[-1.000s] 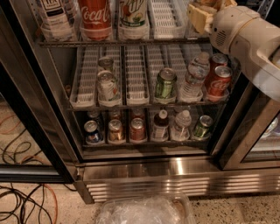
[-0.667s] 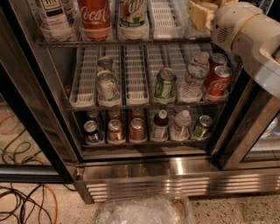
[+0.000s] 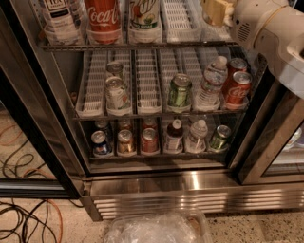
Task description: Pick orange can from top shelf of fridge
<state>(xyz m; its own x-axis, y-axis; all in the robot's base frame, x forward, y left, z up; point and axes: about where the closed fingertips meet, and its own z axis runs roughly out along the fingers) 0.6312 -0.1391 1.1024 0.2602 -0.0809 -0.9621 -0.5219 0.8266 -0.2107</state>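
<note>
The fridge point(image 3: 190, 187) stands with its door open, steel base grille below and three wire racks of drinks inside. On the top shelf point(image 3: 142, 46) a red Coca-Cola container point(image 3: 102, 19) serves as the landmark; the tan part of the gripper is well to the right of it at the same height, past a white-and-green can point(image 3: 145, 14) and an empty white lane tray point(image 3: 178, 19). What shows of the gripper is a tan-orange side with a paler cream patch towards its right; the picture's top edge cuts it, and no orange can shows. It looks blocky and a little tilted.

The gripper point(image 3: 239, 20) is right of the Coca-Cola container, at the same height, with no orange can to be seen beside it. Whether it is spread or clamped on the can, I cannot tell. The white arm point(image 3: 280, 40) runs from it down to the right, across the fridge's right door frame.

Left of the Coca-Cola container, touching it or nearly so, stands a white-labelled bottle point(image 3: 59, 19).
</note>
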